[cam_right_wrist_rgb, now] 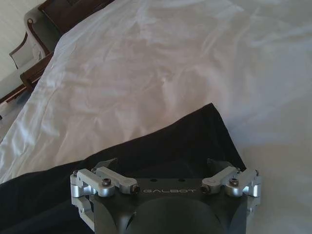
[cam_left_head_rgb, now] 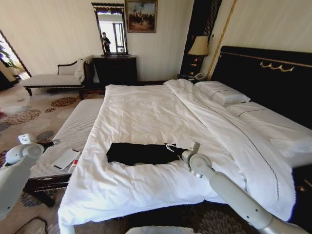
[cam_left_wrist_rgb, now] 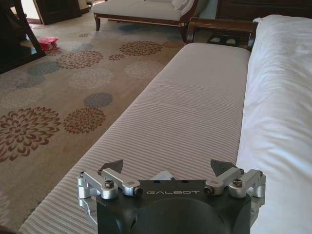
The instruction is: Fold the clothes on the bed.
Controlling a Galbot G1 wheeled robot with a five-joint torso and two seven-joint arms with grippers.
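a hotel-style bedroom: a large bed point(cam_left_head_rgb: 161, 117) with white bedding and dark headboard point(cam_left_head_rgb: 265, 73), a bedside lamp point(cam_left_head_rgb: 199, 46), a chaise point(cam_left_head_rgb: 53, 78), a framed painting point(cam_left_head_rgb: 141, 15), floral carpet point(cam_left_wrist_rgb: 58, 92).

White arms, black-and-silver claws

Glossy white tubular arms at lower left and lower right of the head view; left claw point(cam_left_wrist_rgb: 168, 168) and right claw point(cam_right_wrist_rgb: 163, 165) have black bodies lettered "GALBOT", silver screwed linkages, dark tips.
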